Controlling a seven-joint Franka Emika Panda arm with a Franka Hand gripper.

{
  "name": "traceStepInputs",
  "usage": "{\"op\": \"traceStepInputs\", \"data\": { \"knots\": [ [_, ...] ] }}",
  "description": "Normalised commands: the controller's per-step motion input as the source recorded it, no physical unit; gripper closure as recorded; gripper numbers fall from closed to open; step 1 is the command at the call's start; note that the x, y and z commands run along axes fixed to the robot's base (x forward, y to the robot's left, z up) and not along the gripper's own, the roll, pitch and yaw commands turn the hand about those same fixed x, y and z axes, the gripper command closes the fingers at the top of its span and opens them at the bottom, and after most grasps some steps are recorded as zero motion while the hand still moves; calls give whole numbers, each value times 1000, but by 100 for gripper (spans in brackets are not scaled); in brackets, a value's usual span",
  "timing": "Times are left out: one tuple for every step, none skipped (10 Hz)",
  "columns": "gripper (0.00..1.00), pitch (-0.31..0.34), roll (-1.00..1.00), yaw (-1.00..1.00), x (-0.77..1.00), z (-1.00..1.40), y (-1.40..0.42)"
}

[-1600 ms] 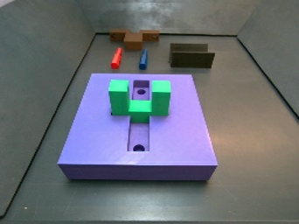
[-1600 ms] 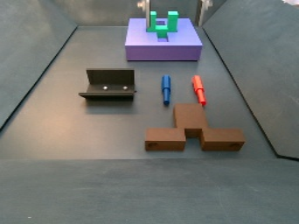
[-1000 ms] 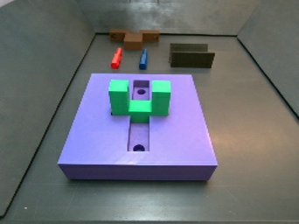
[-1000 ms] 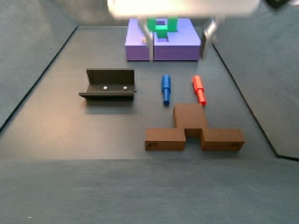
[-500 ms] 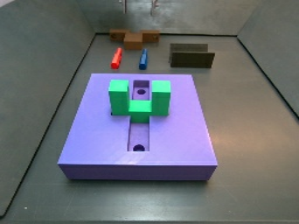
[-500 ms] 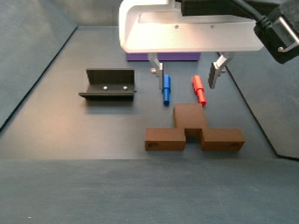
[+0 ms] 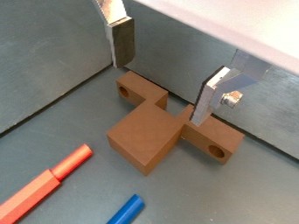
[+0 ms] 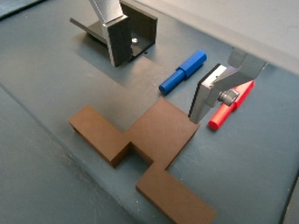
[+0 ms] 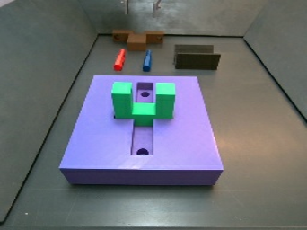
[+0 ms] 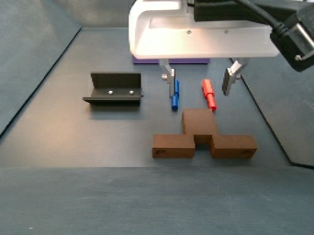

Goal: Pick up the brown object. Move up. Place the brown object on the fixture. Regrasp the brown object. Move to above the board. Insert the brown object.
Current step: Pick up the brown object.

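Brown object (image 7: 158,127), blocky and matte, lies below spread gripper (image 7: 167,73).

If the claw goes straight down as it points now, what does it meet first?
Probably the brown object: the open claw hangs above it with one finger on each side, nothing between. Depth is unclear.

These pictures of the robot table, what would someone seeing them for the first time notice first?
Probably the large periwinkle-purple rectangular board with a green U-shaped block on top, filling the middle of a side view. Next, the open gripper hanging above the floor, its fingers over the orange-brown T-shaped object, with the red and blue pens lying near them.
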Motion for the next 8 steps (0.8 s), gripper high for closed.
{"op": "traceStepInputs", "data": {
  "knots": [
    [0,-19,-13,-97,-9,-137,66],
    [0,-14,-16,-86,0,-149,54],
    [0,-17,-23,-71,0,-140,46],
    [0,-16,-26,-66,0,-143,43],
    [0,-14,-26,-66,0,-134,40],
    [0,-14,-36,-60,0,-129,37],
    [0,-14,-36,-63,0,-120,29],
    [0,-17,-39,-63,0,-111,29]
  ]
}}
